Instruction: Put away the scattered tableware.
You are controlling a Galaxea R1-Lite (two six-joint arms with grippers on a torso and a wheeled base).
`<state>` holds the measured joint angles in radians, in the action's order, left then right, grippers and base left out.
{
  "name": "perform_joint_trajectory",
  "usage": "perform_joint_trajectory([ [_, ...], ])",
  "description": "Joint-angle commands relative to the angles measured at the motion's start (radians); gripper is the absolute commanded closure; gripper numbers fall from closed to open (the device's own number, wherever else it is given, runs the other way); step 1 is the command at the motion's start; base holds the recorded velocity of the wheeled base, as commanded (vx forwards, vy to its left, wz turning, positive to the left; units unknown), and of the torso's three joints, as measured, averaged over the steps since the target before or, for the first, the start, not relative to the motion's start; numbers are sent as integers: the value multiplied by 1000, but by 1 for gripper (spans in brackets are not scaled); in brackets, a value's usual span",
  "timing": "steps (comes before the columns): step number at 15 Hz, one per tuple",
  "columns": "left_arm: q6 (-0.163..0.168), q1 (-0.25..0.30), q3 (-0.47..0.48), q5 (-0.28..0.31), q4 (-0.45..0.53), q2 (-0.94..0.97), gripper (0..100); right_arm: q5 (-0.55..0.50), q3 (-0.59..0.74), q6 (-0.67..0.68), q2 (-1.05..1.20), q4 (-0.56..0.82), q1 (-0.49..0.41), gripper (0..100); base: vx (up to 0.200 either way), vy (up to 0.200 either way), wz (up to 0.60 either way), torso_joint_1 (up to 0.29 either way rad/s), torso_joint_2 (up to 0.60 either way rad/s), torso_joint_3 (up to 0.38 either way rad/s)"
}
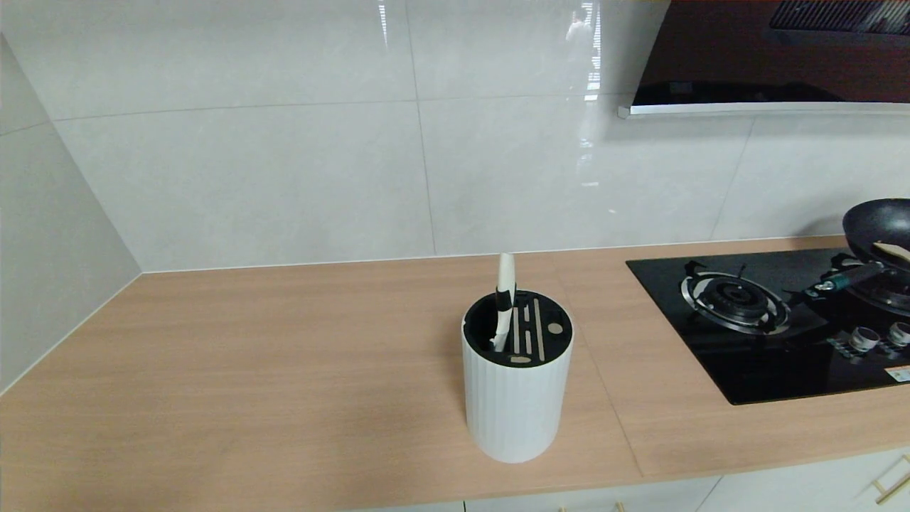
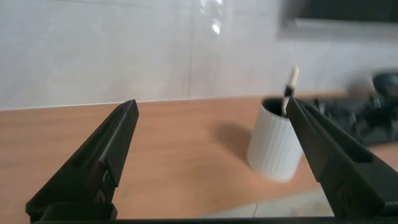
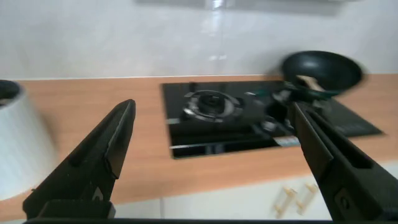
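Head view: one white utensil (image 1: pixel 505 288) is stored near-upright, long axis vertical, in the ribbed holder (image 1: pixel 517 405) at mid-counter (image 1: pixel 284 355), which is faced more squarely by the left gripper (image 2: pixel 211 106) than by the right gripper (image 3: pixel 212 107), both spread wide, empty, well apart from it.

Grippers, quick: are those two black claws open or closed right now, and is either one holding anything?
Left gripper: open, holding nothing.
Right gripper: open, holding nothing.
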<state>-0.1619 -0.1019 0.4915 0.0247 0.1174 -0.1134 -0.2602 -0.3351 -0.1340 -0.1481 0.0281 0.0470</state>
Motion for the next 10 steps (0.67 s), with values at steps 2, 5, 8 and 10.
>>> perform_joint_trajectory([
  [2, -10, 107, -137, 61, -7, 110, 0, -28, 103, 25, 147, -7, -50, 0, 0, 0, 0, 0, 0, 0],
  [5, 35, 107, -350, 29, -110, 112, 0, -16, 331, 30, 147, -175, -50, 0, 0, 0, 0, 0, 0, 0],
  [8, 82, 107, -487, 21, -167, 112, 0, 72, 335, 134, 147, -103, -50, 0, 0, 0, 0, 0, 0, 0],
  [10, 127, 107, -491, 23, -176, 112, 0, 122, 334, 154, 147, -80, -50, 0, 0, 0, 0, 0, 0, 0],
])
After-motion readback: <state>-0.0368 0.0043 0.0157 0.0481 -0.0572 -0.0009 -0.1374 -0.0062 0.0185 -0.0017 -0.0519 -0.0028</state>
